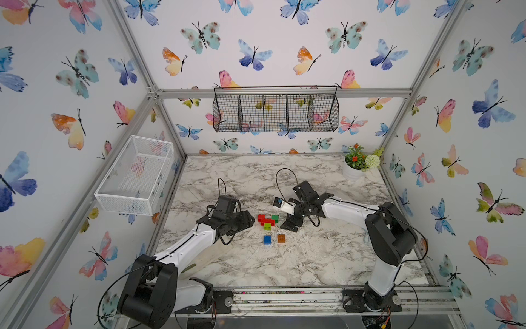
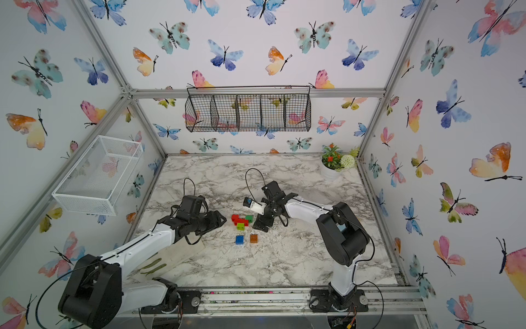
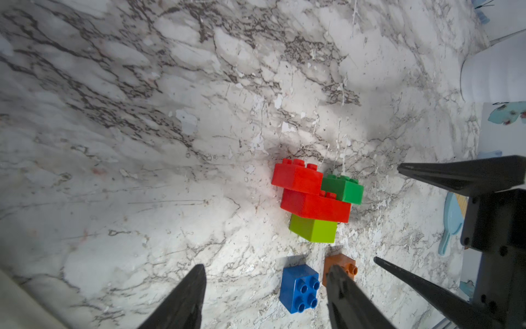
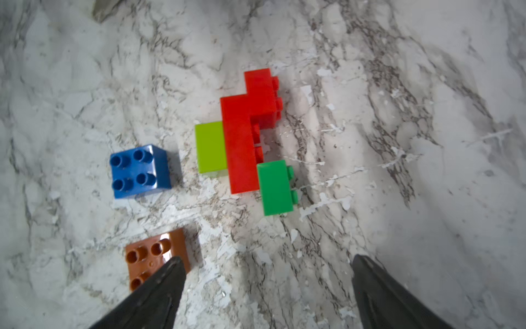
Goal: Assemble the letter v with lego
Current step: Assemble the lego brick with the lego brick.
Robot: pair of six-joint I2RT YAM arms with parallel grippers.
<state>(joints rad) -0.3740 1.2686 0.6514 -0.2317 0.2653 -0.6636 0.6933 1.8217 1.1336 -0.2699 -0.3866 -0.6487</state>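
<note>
Four lego bricks lie joined on the marble table (image 1: 313,256): a small red (image 3: 296,178), a longer red (image 3: 316,208), a dark green (image 3: 343,189) and a lime green (image 3: 313,230). This cluster (image 1: 267,220) is as much of the letter v as shows. A blue brick (image 1: 267,239) and an orange brick (image 1: 281,238) stand loose in front of it, studs up. My left gripper (image 3: 266,270) hovers open just left of the cluster, with the blue brick (image 3: 299,287) on the table below its gap. My right gripper (image 4: 267,260) is open on the cluster's right, holding nothing; one finger overlaps the orange brick (image 4: 155,256).
A white pot of flowers (image 1: 353,171) stands in the back right corner. A white wire basket (image 1: 133,176) hangs on the left wall and a black one (image 1: 274,112) on the back wall. A pale board (image 2: 176,253) lies under my left arm.
</note>
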